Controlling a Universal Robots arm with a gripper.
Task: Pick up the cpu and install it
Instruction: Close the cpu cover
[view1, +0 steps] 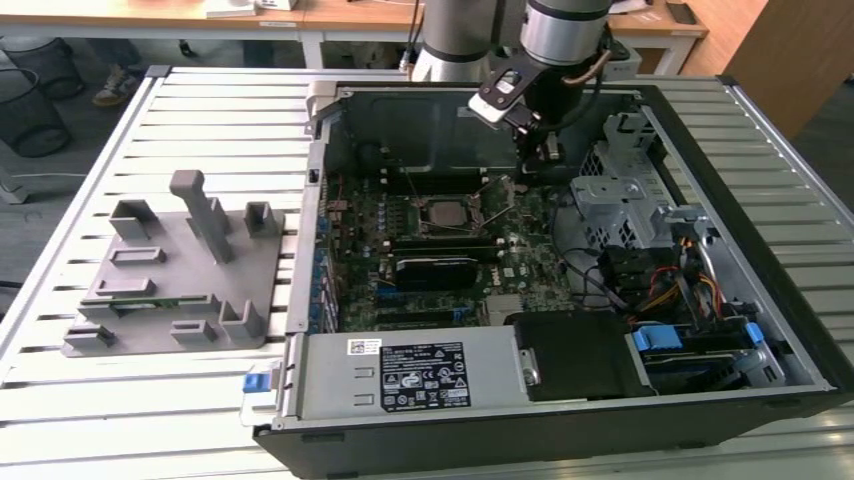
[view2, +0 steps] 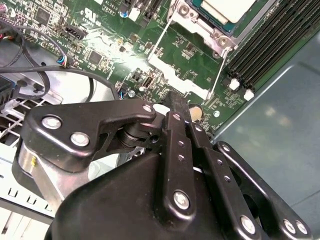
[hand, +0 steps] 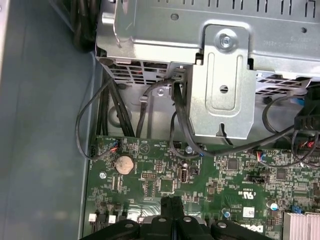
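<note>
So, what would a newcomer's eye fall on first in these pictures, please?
The open computer case on the slatted table, its green motherboard bared. The black gripper, shut, hangs inside the case over the board, to the exterior view's right of the socket where the silvery cpu sits.

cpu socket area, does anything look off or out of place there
Nothing looks broken or spilled. The cpu lies in its socket, but the metal hold-down frame beside it seems swung open, not closed over the chip. The pincer is shut, holding nothing, above the board.
</note>
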